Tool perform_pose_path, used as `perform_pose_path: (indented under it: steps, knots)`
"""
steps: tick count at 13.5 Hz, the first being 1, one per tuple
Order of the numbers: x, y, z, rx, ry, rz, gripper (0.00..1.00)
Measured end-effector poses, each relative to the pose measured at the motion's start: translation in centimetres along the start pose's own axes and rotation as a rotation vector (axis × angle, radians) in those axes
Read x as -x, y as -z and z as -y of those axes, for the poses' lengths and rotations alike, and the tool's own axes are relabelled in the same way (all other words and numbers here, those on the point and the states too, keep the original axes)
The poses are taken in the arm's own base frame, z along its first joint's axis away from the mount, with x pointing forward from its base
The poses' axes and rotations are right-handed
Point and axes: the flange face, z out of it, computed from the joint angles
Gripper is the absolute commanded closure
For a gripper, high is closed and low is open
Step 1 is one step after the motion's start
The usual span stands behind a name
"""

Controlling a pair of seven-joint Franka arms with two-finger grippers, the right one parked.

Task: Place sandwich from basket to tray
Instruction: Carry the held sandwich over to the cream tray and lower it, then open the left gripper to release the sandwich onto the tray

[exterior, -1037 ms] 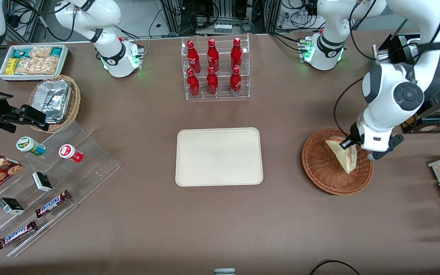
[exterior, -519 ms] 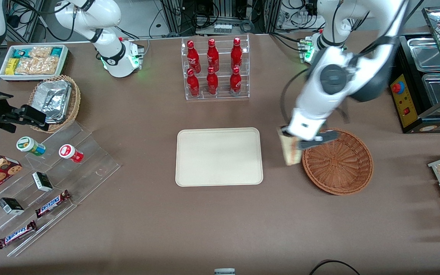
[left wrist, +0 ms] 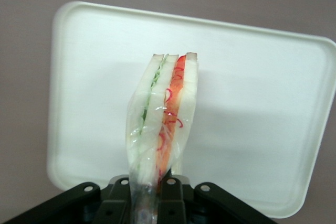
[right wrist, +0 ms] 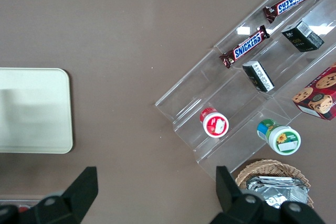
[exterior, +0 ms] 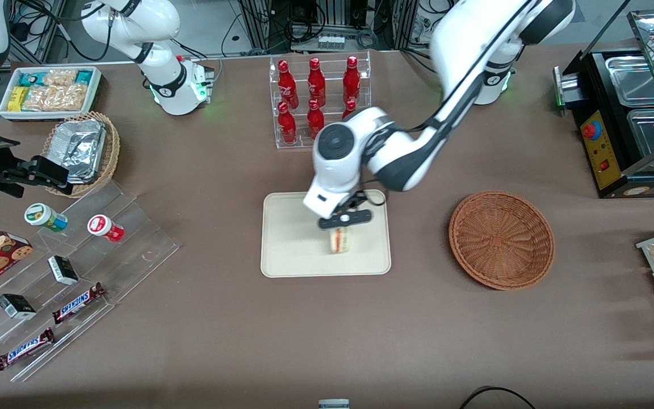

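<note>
My left gripper (exterior: 343, 222) is shut on the sandwich (exterior: 339, 240), a plastic-wrapped wedge of white bread with red, orange and green filling. It holds the sandwich over the cream-white tray (exterior: 287, 250), above the part nearer the basket. In the left wrist view the sandwich (left wrist: 163, 114) hangs clamped between the fingers (left wrist: 170, 195), its cut edge showing, with the tray (left wrist: 262, 93) beneath it. I cannot tell whether it touches the tray. The reddish-brown wicker basket (exterior: 501, 239) stands empty toward the working arm's end of the table. The tray's corner also shows in the right wrist view (right wrist: 31, 111).
A clear rack of red bottles (exterior: 320, 102) stands farther from the front camera than the tray. A clear stepped shelf (exterior: 71, 267) with snack bars and cups, a tan basket of foil packs (exterior: 83, 150) and a white bin of packets (exterior: 49, 91) lie toward the parked arm's end.
My gripper lifted the sandwich out of the basket and carried it sideways across the table to above the tray. The basket is now empty.
</note>
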Motion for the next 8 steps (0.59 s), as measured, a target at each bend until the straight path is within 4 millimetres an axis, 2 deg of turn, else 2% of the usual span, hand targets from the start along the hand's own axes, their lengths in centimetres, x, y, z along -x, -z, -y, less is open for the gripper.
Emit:
perform_pose_path:
  steps: [1,3,4,5,6,8]
  knots:
    - [0.5,-1.3,-1.2,0.015,-0.004,-0.021,1.00]
    - [1.2,-3.6,-2.2,0.012,-0.005,-0.065,1.00]
    - [1.6,-4.8,-2.5,-0.001,-0.003,-0.082,0.73]
    - [2.0,-5.7,-2.7,-0.011,0.000,-0.095,0.10]
    - [2.4,-6.2,-2.9,-0.017,0.002,-0.102,0.00]
    - [2.1,-5.6,-3.1,-0.009,0.011,-0.115,0.00]
